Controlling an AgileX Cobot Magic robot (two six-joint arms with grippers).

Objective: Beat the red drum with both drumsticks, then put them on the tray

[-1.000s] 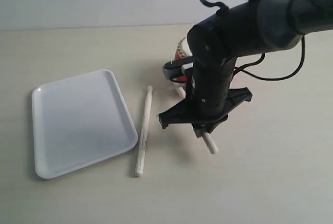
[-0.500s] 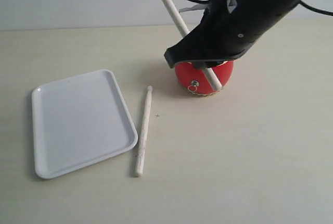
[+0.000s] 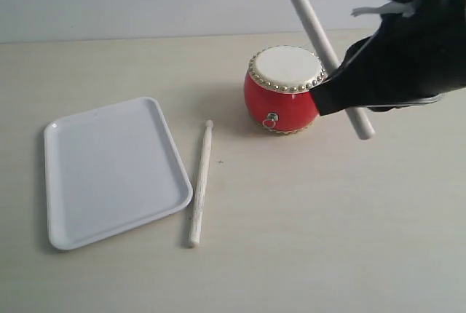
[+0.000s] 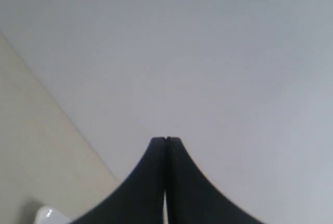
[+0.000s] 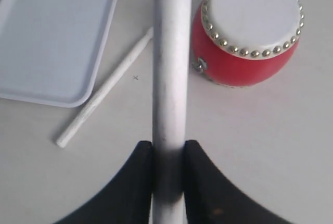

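The red drum (image 3: 282,93) (image 5: 248,31) stands upright on the table, its cream skin facing up. My right gripper (image 3: 336,87) (image 5: 169,148) hangs just right of the drum, shut on one drumstick (image 3: 313,25) (image 5: 170,52). That stick slants up and to the left above the drum's right side, with its tip out of frame. The other drumstick (image 3: 200,182) (image 5: 104,91) lies on the table between the drum and the white tray (image 3: 109,171) (image 5: 52,36). My left gripper (image 4: 165,140) is shut with nothing in it and points at the wall; the exterior view does not show it.
The pale table (image 3: 328,240) stretches in front of the drum and tray. A grey wall (image 3: 145,0) runs along the table's far edge. Nothing lies in the tray.
My right arm has lifted the drumstick off the table in front of the drum and swung up and to the right. The drum now shows whole. The lying stick and tray have not moved.
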